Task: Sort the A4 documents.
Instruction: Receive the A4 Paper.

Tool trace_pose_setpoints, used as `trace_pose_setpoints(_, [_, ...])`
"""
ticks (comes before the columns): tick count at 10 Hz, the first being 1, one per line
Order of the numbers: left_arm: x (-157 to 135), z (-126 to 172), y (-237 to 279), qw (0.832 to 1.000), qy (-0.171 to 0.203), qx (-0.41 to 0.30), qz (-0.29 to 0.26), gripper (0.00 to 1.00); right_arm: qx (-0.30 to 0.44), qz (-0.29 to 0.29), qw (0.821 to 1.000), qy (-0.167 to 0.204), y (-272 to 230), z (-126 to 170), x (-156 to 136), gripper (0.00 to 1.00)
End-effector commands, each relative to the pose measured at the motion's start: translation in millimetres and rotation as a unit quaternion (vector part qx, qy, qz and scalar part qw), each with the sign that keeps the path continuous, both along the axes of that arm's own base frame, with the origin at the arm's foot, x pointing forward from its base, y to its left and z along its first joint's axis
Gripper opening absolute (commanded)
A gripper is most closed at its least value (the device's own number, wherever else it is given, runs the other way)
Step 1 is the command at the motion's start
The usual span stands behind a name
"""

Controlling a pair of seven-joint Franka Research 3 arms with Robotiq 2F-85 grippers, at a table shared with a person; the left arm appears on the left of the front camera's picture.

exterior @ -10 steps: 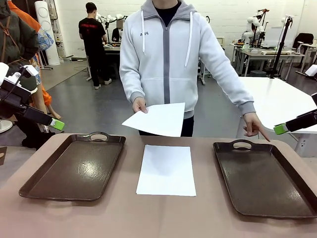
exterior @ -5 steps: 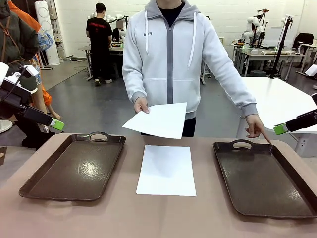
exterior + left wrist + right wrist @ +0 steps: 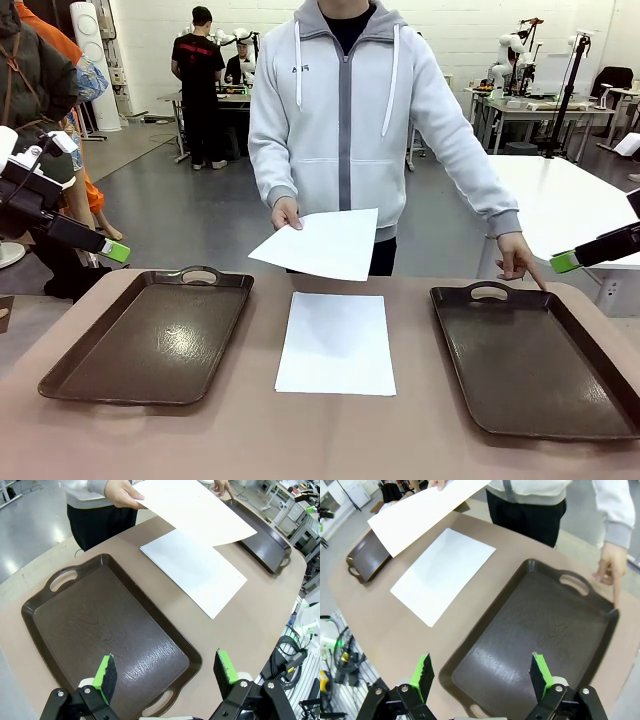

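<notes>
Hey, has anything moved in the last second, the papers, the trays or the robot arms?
Nothing visibly changed. One hand of the person still holds the raised sheet over the far edge of the table. The other hand still points at the far corner of the right tray. The second sheet lies between it and the left tray. The left gripper and right gripper stay open, empty.

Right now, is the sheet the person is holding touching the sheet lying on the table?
Apart. The front view shows the held sheet lifted in the person's hand, with a strip of bare table between it and the flat sheet.
</notes>
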State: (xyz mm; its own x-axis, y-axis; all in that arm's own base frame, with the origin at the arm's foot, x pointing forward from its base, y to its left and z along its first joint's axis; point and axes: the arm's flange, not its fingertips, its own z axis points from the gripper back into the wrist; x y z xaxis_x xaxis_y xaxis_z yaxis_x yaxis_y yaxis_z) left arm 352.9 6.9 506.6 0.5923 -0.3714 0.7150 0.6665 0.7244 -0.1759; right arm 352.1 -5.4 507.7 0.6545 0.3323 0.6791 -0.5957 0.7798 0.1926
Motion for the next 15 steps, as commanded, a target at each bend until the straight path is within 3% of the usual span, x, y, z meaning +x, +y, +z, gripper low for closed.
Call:
trace_pose_setpoints(1, [2, -2, 2, 1.000, -0.003, -0.005, -0.004, 1.00, 0.066, 0.002, 0.995, 0.075, 11, -16, 47, 1.00])
trace_pose_setpoints(4, [2, -2, 2, 1.000, -0.003, -0.005, -0.004, 1.00, 0.126, 0.004, 0.980, 0.154, 42, -41, 100, 1.00])
trace_pose_setpoints(7, [2, -2, 2, 1.000, -0.003, -0.005, -0.004, 1.00, 0.265, -0.034, 0.942, 0.203, 75, -64, 146, 1.00])
trace_pose_setpoints(11, [2, -2, 2, 1.000, -0.003, -0.005, -0.004, 1.00, 0.341, -0.028, 0.907, 0.246, 112, -97, 181, 1.00])
trace_pose_setpoints(15, [2, -2, 2, 1.000, -0.003, -0.005, -0.004, 1.00, 0.411, -0.017, 0.858, 0.309, 141, -115, 204, 1.00])
